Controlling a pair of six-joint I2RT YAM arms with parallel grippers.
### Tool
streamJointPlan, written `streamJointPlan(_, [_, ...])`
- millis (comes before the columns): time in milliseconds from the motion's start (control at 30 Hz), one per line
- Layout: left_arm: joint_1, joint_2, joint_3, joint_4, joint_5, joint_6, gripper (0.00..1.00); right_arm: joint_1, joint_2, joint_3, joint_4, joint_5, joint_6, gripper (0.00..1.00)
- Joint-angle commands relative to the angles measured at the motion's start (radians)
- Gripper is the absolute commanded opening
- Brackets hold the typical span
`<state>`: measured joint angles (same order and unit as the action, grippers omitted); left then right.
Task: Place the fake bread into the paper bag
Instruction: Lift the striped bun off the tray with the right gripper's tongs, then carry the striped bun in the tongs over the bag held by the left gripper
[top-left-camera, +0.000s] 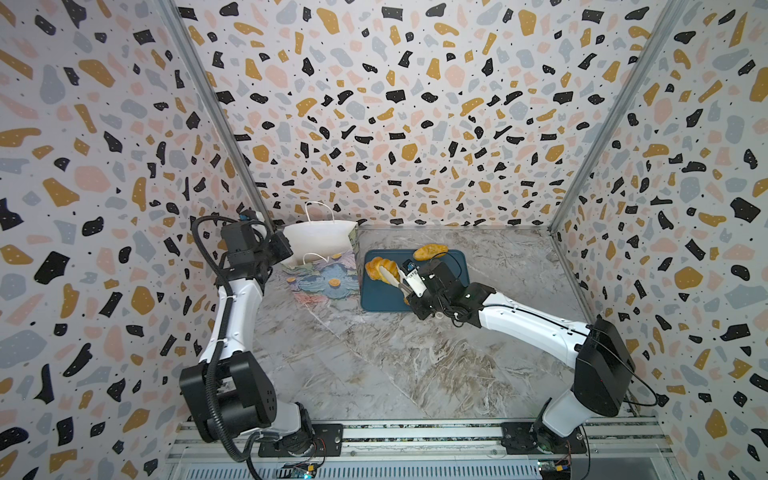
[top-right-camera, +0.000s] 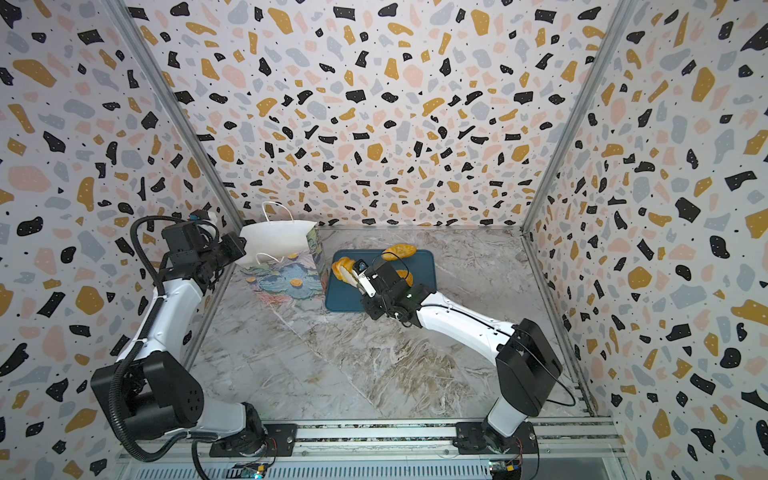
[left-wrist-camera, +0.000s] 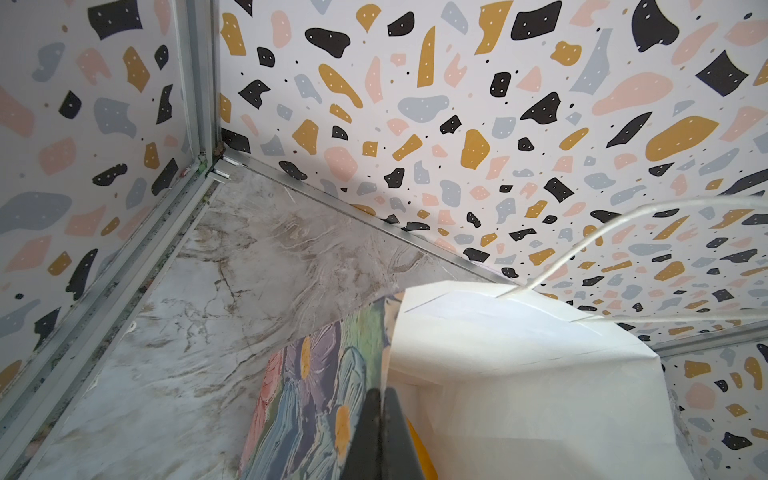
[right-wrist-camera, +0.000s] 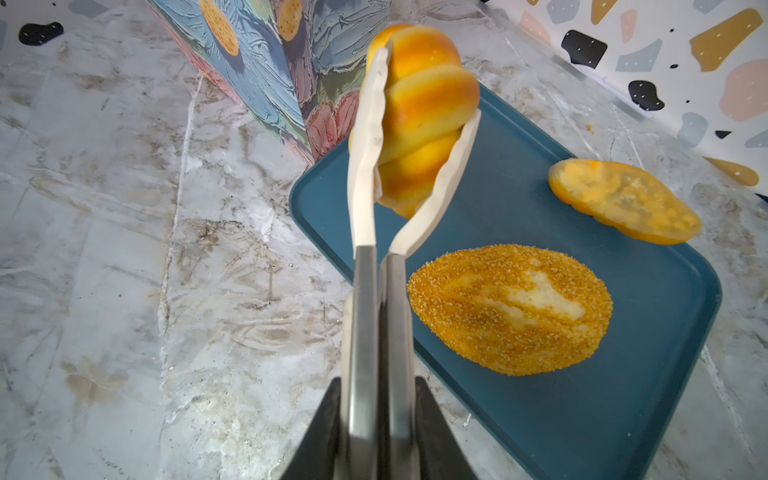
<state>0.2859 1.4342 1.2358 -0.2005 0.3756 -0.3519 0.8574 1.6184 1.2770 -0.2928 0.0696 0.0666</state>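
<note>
right wrist view: the right gripper (right-wrist-camera: 378, 386), clamped on tongs (right-wrist-camera: 363, 174) pinching a glossy ridged roll (right-wrist-camera: 428, 104), may lose it before reaching the paper bag (right-wrist-camera: 266, 70), whose rim the left gripper (left-wrist-camera: 381, 399) pinches.

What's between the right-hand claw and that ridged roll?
Tongs: the right gripper is shut on their metal handles, and their white tips pinch the roll. The right wrist view shows it plainly.

Glossy ridged roll (right-wrist-camera: 428, 95) near floral bag (right-wrist-camera: 257, 83)
</note>
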Motion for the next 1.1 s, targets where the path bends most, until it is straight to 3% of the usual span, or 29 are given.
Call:
streamJointPlan(0, [0.002,-0.023,-0.008,0.025,0.002,0.007,0.00,-0.003,-0.055,0.082,0.032,-0.007,0.009,0.19])
streamJointPlan(1067, [0.002,-0.025,-0.009,0.028,0.009,0.006,0.00,-0.003,-0.043,0.267,0.100,-0.094,-0.017,0.18])
